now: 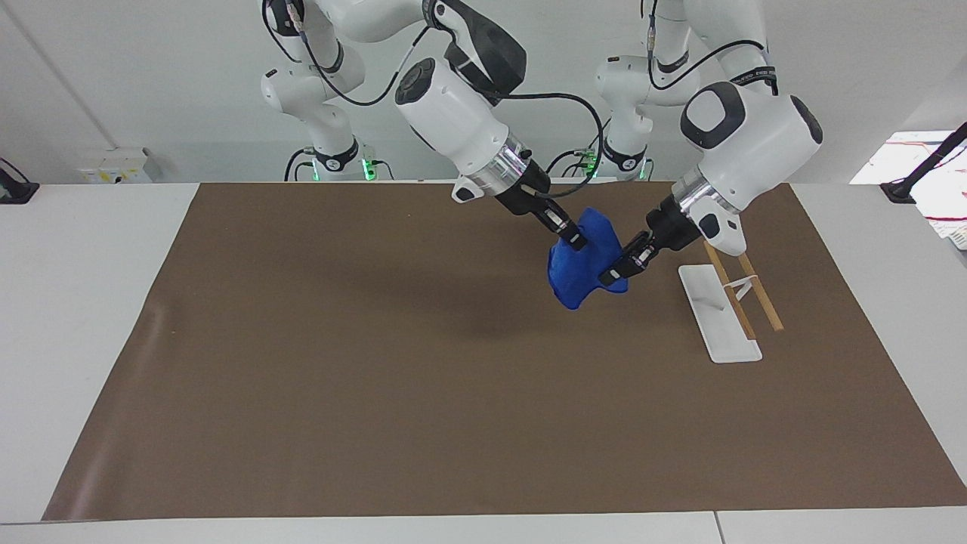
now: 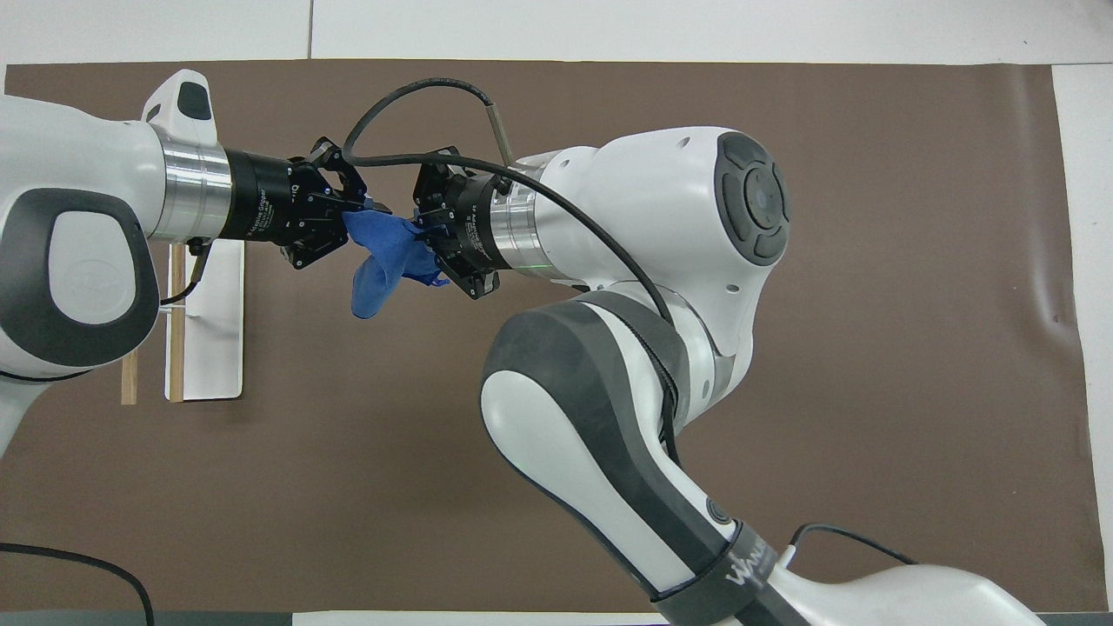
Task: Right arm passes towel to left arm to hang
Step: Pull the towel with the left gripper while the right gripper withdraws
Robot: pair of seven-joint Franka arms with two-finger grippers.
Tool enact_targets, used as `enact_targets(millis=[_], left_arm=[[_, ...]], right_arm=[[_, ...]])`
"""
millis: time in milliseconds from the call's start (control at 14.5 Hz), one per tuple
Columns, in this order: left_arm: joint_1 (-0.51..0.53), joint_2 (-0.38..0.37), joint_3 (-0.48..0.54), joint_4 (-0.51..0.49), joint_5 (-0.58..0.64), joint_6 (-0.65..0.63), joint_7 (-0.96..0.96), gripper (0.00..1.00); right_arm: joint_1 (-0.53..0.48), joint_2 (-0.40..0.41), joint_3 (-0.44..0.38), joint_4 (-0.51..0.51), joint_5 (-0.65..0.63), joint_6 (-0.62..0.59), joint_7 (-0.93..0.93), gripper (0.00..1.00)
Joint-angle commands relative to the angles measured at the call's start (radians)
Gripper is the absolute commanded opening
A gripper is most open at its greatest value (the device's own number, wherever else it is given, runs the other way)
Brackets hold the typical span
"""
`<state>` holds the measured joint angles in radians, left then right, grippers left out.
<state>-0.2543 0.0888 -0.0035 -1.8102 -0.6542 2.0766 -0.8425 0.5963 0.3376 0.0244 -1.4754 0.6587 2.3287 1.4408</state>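
The blue towel (image 1: pixel 573 273) hangs bunched in the air over the brown mat, held between both grippers. My right gripper (image 1: pixel 576 242) is shut on the towel's upper part. My left gripper (image 1: pixel 613 273) has its fingers closed on the towel's edge on the side toward the rack. In the overhead view the towel (image 2: pixel 383 261) stretches between the left gripper (image 2: pixel 355 222) and the right gripper (image 2: pixel 424 242), with a loose end hanging down. A thin loop cord shows just below the right gripper's fingers.
A rack with a white base (image 1: pixel 718 313) and two wooden bars (image 1: pixel 744 291) stands on the brown mat (image 1: pixel 378 378) toward the left arm's end, beside the left gripper. In the overhead view the left arm partly covers the rack (image 2: pixel 213 348).
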Motion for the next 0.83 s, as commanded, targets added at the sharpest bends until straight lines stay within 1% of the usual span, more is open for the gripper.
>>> enact_targets(millis=[0, 69, 138, 207, 276, 346, 415, 484, 553, 691, 760], left_arm=[[-0.003, -0.006, 0.011, 0.006, -0.013, 0.014, 0.002, 0.0], [-0.003, -0.006, 0.013, 0.012, -0.007, 0.017, 0.003, 0.0], [-0.002, -0.007, 0.014, 0.014, -0.004, 0.02, 0.005, 0.0], [-0.002, -0.009, 0.014, 0.014, 0.002, 0.022, 0.003, 0.0], [0.0, -0.009, 0.014, 0.014, 0.013, 0.023, 0.002, 0.0], [0.001, -0.011, 0.016, 0.012, 0.03, 0.023, -0.001, 0.0], [0.001, -0.011, 0.016, 0.012, 0.053, 0.022, -0.006, 0.0], [0.003, -0.011, 0.017, 0.011, 0.095, 0.022, -0.01, 0.0], [0.004, -0.014, 0.019, 0.005, 0.15, 0.022, -0.012, 0.0], [0.036, -0.015, 0.02, 0.005, 0.214, 0.04, -0.015, 0.0], [0.055, -0.02, 0.02, 0.003, 0.228, 0.046, -0.017, 0.0]], right_arm=[[-0.003, -0.029, 0.002, -0.045, 0.021, 0.02, -0.025, 0.01], [-0.003, -0.029, 0.002, -0.043, 0.013, 0.018, -0.03, 0.58], [-0.009, -0.029, 0.0, -0.04, 0.006, 0.017, -0.042, 1.0], [-0.013, -0.028, -0.003, -0.037, 0.001, 0.008, -0.06, 1.0], [-0.018, -0.028, -0.004, -0.039, -0.036, -0.005, -0.103, 1.0], [-0.026, -0.028, -0.004, -0.037, -0.106, -0.021, -0.155, 1.0], [-0.045, -0.029, -0.004, -0.033, -0.196, -0.064, -0.216, 1.0], [-0.07, -0.029, -0.003, -0.025, -0.276, -0.133, -0.284, 1.0], [-0.096, -0.041, -0.003, -0.02, -0.333, -0.193, -0.391, 1.0], [-0.162, -0.055, -0.009, -0.022, -0.382, -0.306, -0.607, 1.0], [-0.209, -0.058, -0.009, -0.023, -0.434, -0.363, -0.719, 1.0]])
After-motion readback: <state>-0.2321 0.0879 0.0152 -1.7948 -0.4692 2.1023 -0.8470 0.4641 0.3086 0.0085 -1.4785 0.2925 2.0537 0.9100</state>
